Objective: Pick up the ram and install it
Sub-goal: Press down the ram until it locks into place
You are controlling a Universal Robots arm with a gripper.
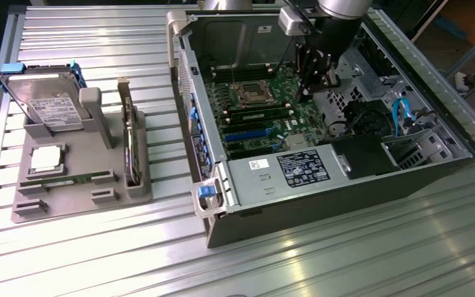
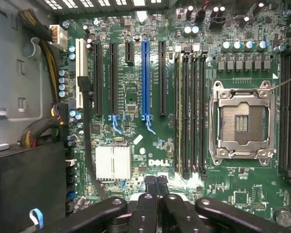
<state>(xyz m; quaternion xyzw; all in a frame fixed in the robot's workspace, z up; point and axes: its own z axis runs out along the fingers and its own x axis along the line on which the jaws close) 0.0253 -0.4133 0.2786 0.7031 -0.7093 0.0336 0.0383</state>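
Note:
One ram stick [image 1: 56,180], long and green, lies along the front of the grey holder [image 1: 138,192] at the exterior view's left. A second green ram stick [image 1: 258,115] stands seated in the outermost of the black memory slots [image 2: 177,111] on the motherboard, beside the bare processor socket [image 2: 241,121]. My gripper [image 1: 310,90] hangs inside the open computer case above the motherboard. In the wrist view its black fingers [image 2: 156,182] are shut together with nothing between them, just off the end of the memory slots.
The grey holder also carries a hard drive [image 1: 47,102], a square silver processor chip [image 1: 46,158] and a dark card standing on edge [image 1: 130,142]. The case walls [image 1: 213,185], a silver power supply [image 1: 303,170] and cable bundles [image 2: 43,128] surround the motherboard.

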